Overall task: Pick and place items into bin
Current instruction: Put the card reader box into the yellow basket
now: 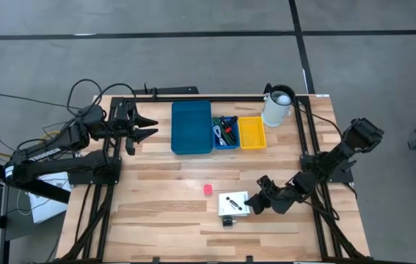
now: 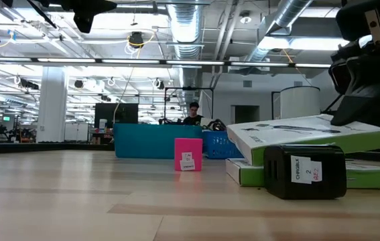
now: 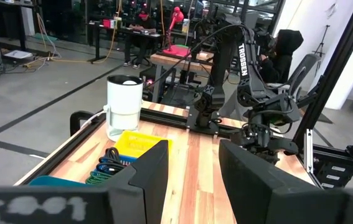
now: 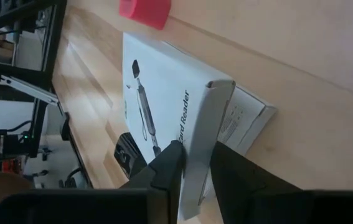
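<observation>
A white printed box (image 1: pixel 233 203) lies on the table's near right part; in the low view its upper part (image 2: pixel 310 137) is tilted over a lower white-and-green part (image 2: pixel 243 171). A tiny black block (image 1: pixel 227 220) stands at the box's near edge. A pink-red piece (image 1: pixel 208 189) stands on the wood to its left. My right gripper (image 1: pixel 254 202) is shut on the box's right edge. My left gripper (image 1: pixel 145 126) hovers open, left of the blue bin (image 1: pixel 191 126). Coiled cables lie in a small blue basket (image 1: pixel 226 132). My right gripper (image 4: pixel 195 149) pinches the upper part's right side wall (image 4: pixel 204 124) between its two fingers, coming low from the table's right. That end is raised, and the opposite end (image 2: pixel 240 137) rests on the lower part (image 4: pixel 244 118).
A yellow bin (image 1: pixel 252 132) and a white jug (image 1: pixel 277 106) stand right of the basket at the far edge. Black frame rails (image 1: pixel 307 139) run along the table's sides. Bare wood lies between the bins and the box. A person sits in the room beyond (image 2: pixel 193 114).
</observation>
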You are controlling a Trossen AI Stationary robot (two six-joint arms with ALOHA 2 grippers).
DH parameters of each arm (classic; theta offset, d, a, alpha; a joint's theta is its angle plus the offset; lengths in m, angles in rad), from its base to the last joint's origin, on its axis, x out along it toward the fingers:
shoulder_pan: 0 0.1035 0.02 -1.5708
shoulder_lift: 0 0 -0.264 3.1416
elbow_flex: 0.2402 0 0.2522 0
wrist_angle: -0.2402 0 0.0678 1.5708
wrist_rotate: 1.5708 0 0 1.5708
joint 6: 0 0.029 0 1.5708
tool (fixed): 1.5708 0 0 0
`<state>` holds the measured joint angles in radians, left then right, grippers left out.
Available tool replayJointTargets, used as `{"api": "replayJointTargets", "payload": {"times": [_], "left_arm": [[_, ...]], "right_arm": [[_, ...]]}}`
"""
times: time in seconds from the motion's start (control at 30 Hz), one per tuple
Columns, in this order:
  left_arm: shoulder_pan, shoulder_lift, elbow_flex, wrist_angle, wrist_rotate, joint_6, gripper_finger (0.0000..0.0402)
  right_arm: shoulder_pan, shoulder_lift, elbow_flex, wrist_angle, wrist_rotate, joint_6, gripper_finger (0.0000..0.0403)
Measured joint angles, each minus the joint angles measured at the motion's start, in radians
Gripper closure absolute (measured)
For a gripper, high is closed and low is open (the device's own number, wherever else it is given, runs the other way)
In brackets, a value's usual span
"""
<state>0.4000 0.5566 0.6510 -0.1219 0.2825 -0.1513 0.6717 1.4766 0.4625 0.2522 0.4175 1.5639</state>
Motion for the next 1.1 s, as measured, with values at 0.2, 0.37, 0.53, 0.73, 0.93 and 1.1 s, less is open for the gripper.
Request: {"api": "replayJointTargets", "payload": {"times": [0.2, 0.37, 0.53, 0.73, 0.93, 1.1], "left_arm": [[0.000, 0.000, 0.000, 0.001, 0.000, 0.000, 0.0271], [0.000, 0.000, 0.000, 0.000, -0.001, 0.000, 0.0271], [0.000, 0.000, 0.000, 0.000, -0.001, -0.001, 0.0271], [0.000, 0.000, 0.000, 0.001, -0.001, -0.001, 0.0271], [0.000, 0.000, 0.000, 0.001, -0.002, 0.003, 0.0271], [0.000, 0.000, 0.000, 0.007, -0.002, 0.003, 0.0271]], "right_arm": [[0.000, -0.034, 0.000, -0.025, 0.008, -0.023, 0.0332], [-0.008, -0.066, 0.000, -0.033, 0.025, -0.067, 0.0338], [-0.029, -0.092, 0.000, -0.036, 0.027, -0.133, 0.0341], [-0.065, -0.129, 0.000, -0.041, 0.028, -0.217, 0.0342], [-0.104, -0.207, 0.000, -0.137, 0.026, -0.283, 0.0342], [-0.142, -0.326, 0.000, -0.293, 0.027, -0.320, 0.0342]]}}
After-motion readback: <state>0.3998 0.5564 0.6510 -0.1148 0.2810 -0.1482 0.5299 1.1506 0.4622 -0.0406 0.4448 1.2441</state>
